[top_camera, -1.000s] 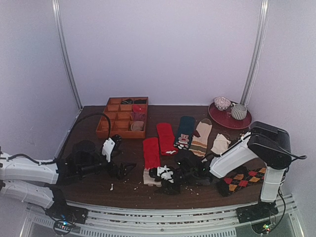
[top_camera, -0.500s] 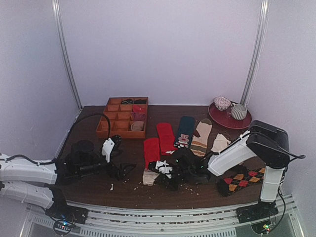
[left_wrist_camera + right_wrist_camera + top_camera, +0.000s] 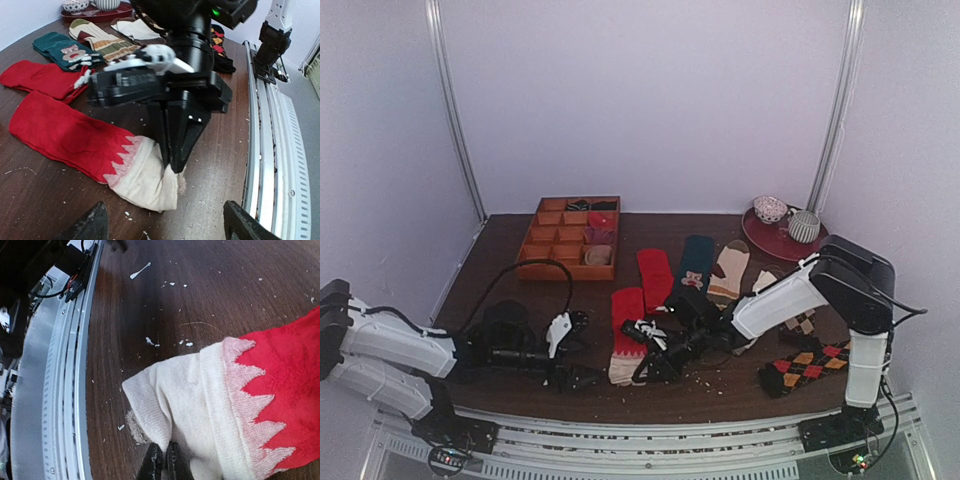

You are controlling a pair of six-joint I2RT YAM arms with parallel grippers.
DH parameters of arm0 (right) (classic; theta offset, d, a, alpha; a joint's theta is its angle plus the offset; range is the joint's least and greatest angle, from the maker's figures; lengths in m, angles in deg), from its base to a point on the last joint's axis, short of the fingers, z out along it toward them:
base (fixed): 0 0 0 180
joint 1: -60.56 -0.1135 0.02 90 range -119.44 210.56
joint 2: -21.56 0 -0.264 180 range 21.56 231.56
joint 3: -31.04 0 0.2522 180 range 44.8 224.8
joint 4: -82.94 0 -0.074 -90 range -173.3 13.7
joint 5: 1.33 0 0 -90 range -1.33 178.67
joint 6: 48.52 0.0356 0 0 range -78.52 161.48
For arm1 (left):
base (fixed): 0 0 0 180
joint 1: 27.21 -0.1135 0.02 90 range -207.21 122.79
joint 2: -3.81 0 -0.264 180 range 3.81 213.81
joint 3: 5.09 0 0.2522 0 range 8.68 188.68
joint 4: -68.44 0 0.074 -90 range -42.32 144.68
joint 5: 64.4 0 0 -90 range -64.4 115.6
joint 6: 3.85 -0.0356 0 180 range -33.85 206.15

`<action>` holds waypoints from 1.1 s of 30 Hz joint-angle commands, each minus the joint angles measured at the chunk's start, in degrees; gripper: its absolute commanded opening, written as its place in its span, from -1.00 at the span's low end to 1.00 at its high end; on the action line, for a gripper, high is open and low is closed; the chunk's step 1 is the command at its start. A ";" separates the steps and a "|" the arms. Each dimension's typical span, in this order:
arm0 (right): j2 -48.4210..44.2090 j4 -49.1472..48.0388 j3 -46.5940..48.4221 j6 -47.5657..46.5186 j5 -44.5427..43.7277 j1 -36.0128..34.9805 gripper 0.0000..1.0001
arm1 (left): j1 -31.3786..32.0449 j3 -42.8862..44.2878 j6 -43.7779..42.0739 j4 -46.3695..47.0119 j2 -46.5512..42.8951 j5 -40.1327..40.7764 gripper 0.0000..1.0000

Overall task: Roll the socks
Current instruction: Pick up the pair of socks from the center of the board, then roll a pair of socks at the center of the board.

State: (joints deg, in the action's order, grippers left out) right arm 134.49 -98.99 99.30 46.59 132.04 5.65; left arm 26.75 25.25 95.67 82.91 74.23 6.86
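A red sock with a cream patterned end (image 3: 626, 318) lies flat near the table's front; it also shows in the left wrist view (image 3: 70, 135) and the right wrist view (image 3: 210, 390). My right gripper (image 3: 638, 368) is shut, pinching a fold of the cream end (image 3: 161, 464), seen head-on in the left wrist view (image 3: 173, 167). My left gripper (image 3: 582, 378) is open and empty (image 3: 165, 231), just left of that cream end. Behind lie a red sock with a white mark (image 3: 656, 278), a dark teal sock (image 3: 695, 262), a beige striped sock (image 3: 728, 270) and an argyle sock (image 3: 805, 365).
A wooden compartment tray (image 3: 570, 240) stands at the back left. A red plate (image 3: 785, 242) with a bowl and a cup is at the back right. A cream sock (image 3: 765, 288) lies beside the striped one. A metal rail (image 3: 270, 150) runs along the front edge.
My right gripper has slid left to the cream end and closed on a fold of it. My left arm has moved right and nearer the front, close to the sock.
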 commanded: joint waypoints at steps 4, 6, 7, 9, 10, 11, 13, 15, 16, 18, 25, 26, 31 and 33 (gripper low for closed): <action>4.41 8.32 2.36 13.85 4.75 1.38 -1.00 | 3.29 1.33 -3.94 7.52 6.23 -0.22 0.57; 5.03 9.24 3.24 15.30 5.21 1.88 -1.00 | 4.03 2.46 -4.90 7.37 8.69 0.05 0.57; 5.23 10.38 3.72 15.26 5.04 2.04 -1.00 | 4.50 3.23 -5.71 6.99 9.81 0.55 0.57; 5.53 13.09 4.47 14.41 4.60 2.25 -1.00 | 5.40 4.58 -6.66 6.87 11.98 1.91 0.57; 5.47 13.98 4.75 13.95 4.34 2.32 -1.00 | 5.79 5.18 -6.85 7.15 13.11 2.43 0.57; 5.44 14.49 4.80 13.64 4.27 2.31 -1.00 | 6.04 5.44 -7.00 7.62 14.02 2.90 0.57; 5.22 14.79 4.62 13.28 4.13 2.33 -1.00 | 6.24 5.77 -7.35 8.71 16.14 3.68 0.57; 4.97 15.24 4.47 12.79 3.80 2.31 -1.00 | 6.25 6.10 -7.69 9.55 17.69 4.18 0.57; 4.84 15.41 4.46 12.67 3.86 2.35 -1.00 | 6.25 6.36 -7.77 9.66 18.55 4.23 0.57; 4.64 15.42 4.47 12.57 4.05 2.37 -1.00 | 6.33 6.95 -7.97 9.61 20.32 4.05 0.50; 4.60 15.20 4.74 12.36 4.86 2.42 -0.97 | 6.38 8.41 -7.89 9.25 25.03 5.05 0.04; 4.59 15.04 4.73 12.45 5.00 2.40 -0.96 | 6.42 8.77 -7.78 8.88 25.74 5.50 -0.05; 4.22 14.68 4.65 12.06 5.57 2.44 -0.90 | 6.43 10.23 -6.92 7.19 28.26 5.92 -0.46; 3.72 14.59 4.59 11.69 5.73 2.44 -0.84 | 6.43 10.72 -6.39 6.20 28.98 5.37 -0.82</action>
State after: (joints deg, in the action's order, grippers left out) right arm 137.81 -89.76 104.94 59.42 139.74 7.96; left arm 32.89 34.78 88.55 89.95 101.28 12.45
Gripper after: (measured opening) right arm 0.061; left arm 0.212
